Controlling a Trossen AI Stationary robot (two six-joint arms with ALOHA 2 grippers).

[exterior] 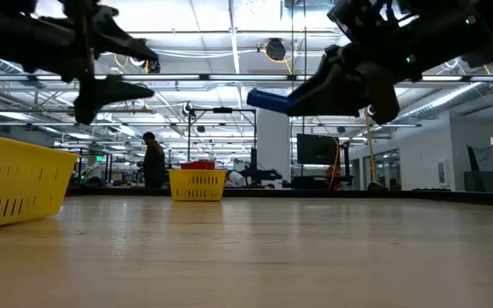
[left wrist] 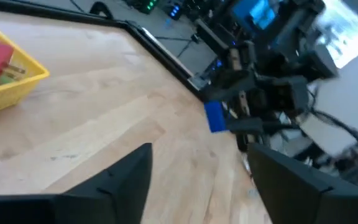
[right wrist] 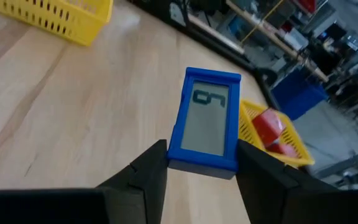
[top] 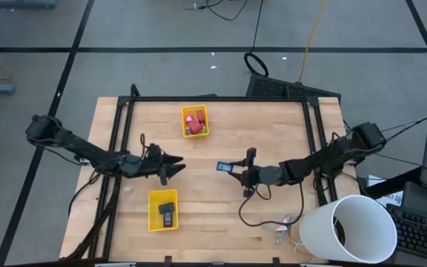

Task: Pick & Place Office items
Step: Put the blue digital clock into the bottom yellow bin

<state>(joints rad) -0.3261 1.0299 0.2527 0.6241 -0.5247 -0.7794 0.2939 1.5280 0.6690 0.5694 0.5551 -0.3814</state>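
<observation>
A small blue piece with a grey screen [right wrist: 207, 118] is lifted above the middle of the table, with my right gripper [right wrist: 204, 165] shut on it; it also shows in the high view [top: 224, 167] and the low view [exterior: 268, 100]. My left gripper [top: 173, 167] hovers open and holds nothing, left of the blue piece and pointing toward it; its fingers [left wrist: 114, 186] show spread apart in the left wrist view. A yellow tray [top: 185, 113] at the far middle holds red pieces [top: 196, 119]. A second yellow tray [top: 154, 220] near the front left holds a black piece [top: 167, 213]. My right gripper pinches the blue piece's two long sides [right wrist: 178, 149] between its two fingers, at the end nearest the wrist. The fingers [right wrist: 260, 171] come level from the table's right and lie along the piece. It juts out beyond them toward the left, screen up, clear of the table.
A big white bucket [top: 351, 230] stands at the table's front right corner. Cables and silvery bits [top: 284, 226] lie beside it. A black frame [top: 213, 99] runs around the table top. Bare wood lies between the two trays and under both grippers.
</observation>
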